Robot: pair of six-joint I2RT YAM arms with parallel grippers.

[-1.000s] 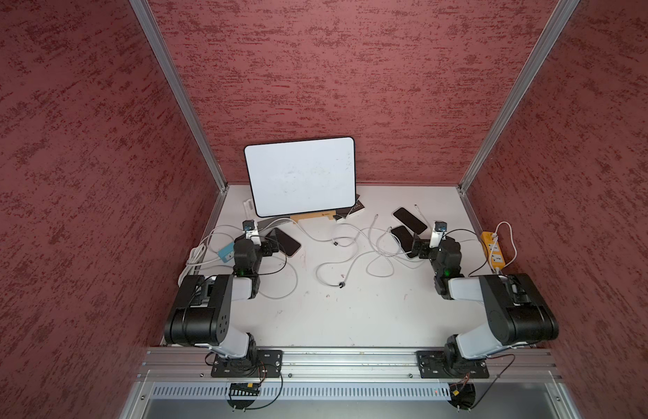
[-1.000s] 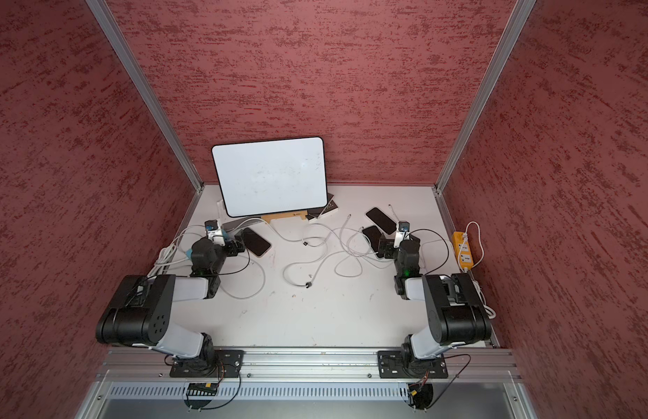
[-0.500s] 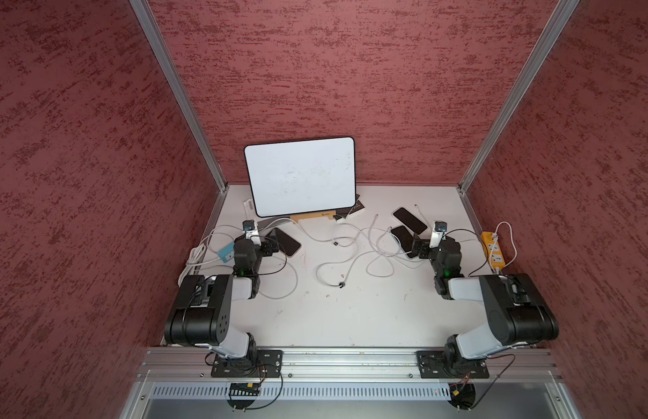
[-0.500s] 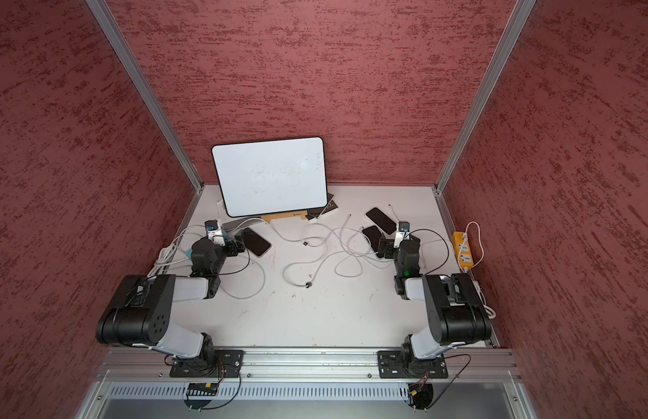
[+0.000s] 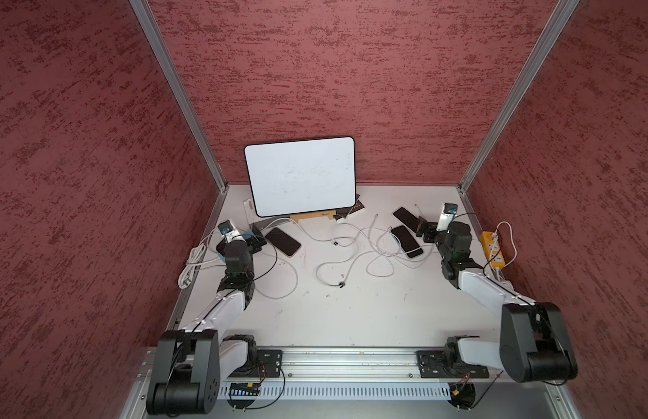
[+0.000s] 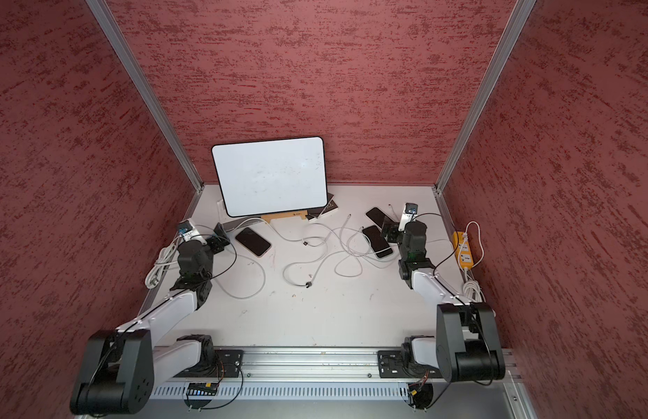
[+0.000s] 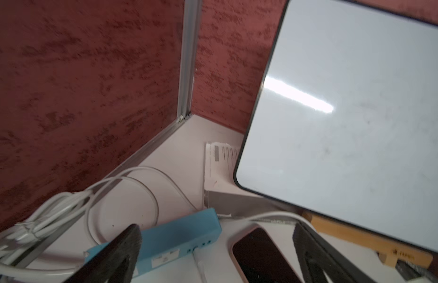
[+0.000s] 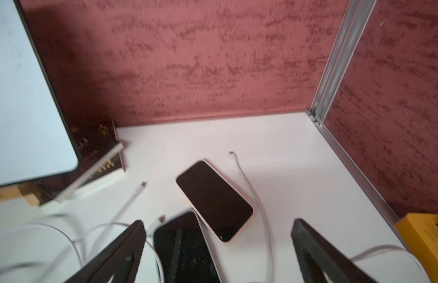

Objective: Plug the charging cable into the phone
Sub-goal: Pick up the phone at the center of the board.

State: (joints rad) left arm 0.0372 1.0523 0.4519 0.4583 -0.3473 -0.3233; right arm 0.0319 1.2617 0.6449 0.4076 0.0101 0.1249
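By the left edge of the bench (image 5: 351, 319) the left claw (image 5: 256, 240) gapes wide, empty, beside the left phone (image 5: 282, 241), flat, long axis slanting far-left to near-right. Its wrist view shows a blue power strip (image 7: 178, 235) the arm (image 5: 232, 312) mostly hides from above. Charging cables (image 5: 340, 285) sprawl mid-bench. Toward the right edge a nearer phone (image 5: 406, 241) and a farther phone (image 5: 405, 217) slant likewise before the wide, empty right claw (image 5: 424, 232), whose wrist view resolves a loose plug tip (image 8: 231, 153).
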